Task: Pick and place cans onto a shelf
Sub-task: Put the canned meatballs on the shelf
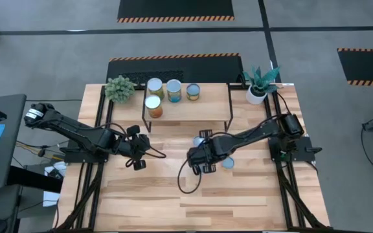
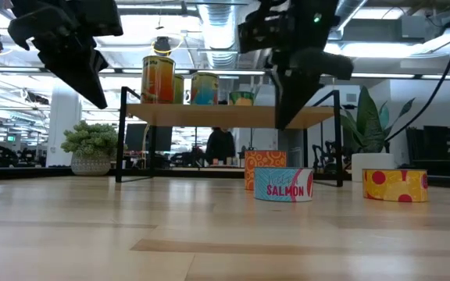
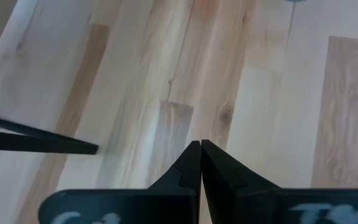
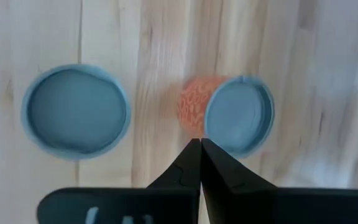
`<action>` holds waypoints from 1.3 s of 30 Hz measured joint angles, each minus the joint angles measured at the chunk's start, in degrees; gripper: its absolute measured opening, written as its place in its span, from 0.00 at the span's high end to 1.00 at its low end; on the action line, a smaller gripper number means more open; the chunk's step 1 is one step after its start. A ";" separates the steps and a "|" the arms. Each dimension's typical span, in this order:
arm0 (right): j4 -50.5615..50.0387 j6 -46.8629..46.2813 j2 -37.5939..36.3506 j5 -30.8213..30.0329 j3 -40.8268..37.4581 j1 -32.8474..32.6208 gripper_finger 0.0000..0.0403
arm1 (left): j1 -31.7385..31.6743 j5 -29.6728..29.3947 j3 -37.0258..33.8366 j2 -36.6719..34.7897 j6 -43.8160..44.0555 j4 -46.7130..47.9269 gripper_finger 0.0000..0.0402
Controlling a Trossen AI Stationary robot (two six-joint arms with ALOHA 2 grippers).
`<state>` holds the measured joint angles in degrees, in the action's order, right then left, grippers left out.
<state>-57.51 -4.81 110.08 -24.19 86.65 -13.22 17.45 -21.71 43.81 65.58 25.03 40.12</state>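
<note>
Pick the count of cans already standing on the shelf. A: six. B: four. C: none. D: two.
B: the high view shows four cans on the shelf: three in a row along its back edge and one in front of them; the other cans in view stand on the tabletop.

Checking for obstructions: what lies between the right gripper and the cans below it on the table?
Nothing. In the right wrist view the right gripper, fingers shut, looks down at a slant at the orange can and the flat can; only bare tabletop surrounds them.
</note>
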 joint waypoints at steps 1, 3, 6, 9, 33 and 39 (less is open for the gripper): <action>-0.69 -1.19 -0.11 -0.67 0.00 -0.24 0.93 | 0.00 0.00 0.00 0.00 0.27 0.02 1.00; -1.74 -2.12 -0.22 -0.98 0.00 -0.36 0.93 | 0.00 0.00 0.00 0.02 0.49 0.04 1.00; -2.12 -1.44 -0.20 0.09 0.00 -0.02 0.93 | 0.00 -0.11 0.00 0.02 -0.34 0.04 1.00; -2.21 -0.19 -0.20 3.94 0.00 1.31 0.89 | 0.00 -0.17 0.00 0.02 -0.36 0.03 1.00; 10.63 4.85 -0.15 10.95 -4.55 6.34 0.52 | 0.00 -0.15 0.00 0.02 -0.36 0.02 1.00; 12.55 4.75 1.38 11.31 -4.41 6.34 0.54 | 0.00 -0.15 0.00 0.02 -0.36 0.00 1.00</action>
<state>-44.97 -0.07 111.46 -12.88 82.24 -6.87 17.45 -21.87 43.81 65.61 24.67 40.12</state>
